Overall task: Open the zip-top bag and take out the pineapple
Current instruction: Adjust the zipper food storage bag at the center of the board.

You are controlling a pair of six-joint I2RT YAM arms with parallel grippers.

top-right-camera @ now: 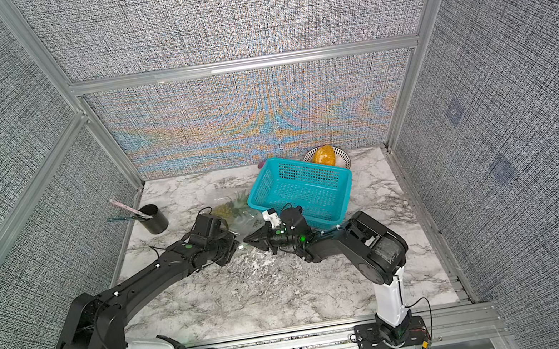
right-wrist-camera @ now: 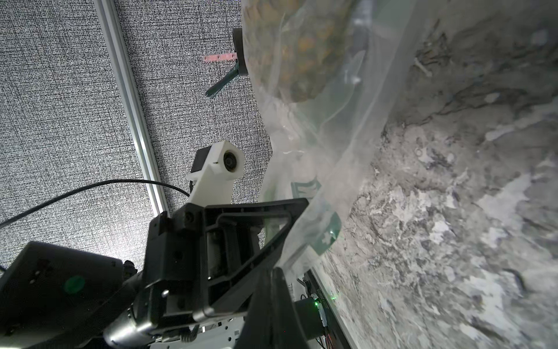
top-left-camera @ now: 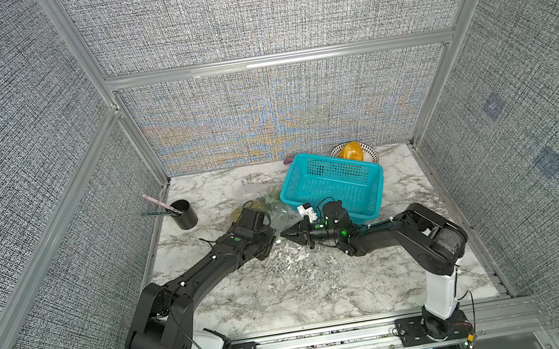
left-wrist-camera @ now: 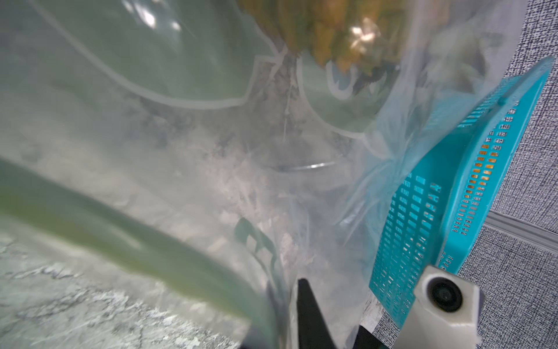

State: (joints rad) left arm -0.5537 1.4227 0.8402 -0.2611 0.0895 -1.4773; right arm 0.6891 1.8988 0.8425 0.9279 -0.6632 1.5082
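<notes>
Thin clear plastic, the bag (top-left-camera: 281, 217) holding the pineapple (top-left-camera: 268, 197) lies just beside the basket (top-left-camera: 327, 200) in both top views: limp, slippery, best pinched at its mouth. The left wrist view shows its green zip strip (left-wrist-camera: 120, 223) close up. In the right wrist view the right hand (right-wrist-camera: 276, 273) looks closed on the bag's edge, and I cannot tell the left hand's state.

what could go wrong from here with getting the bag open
1. The right fingers are shut on what looks like only a thin edge of the bag; the film may slip free when pulled.
2. The pineapple is inside, so a pull may drag the whole bag instead of parting the zip.
3. The basket sits close beside the bag; a drag could nudge it.
</notes>
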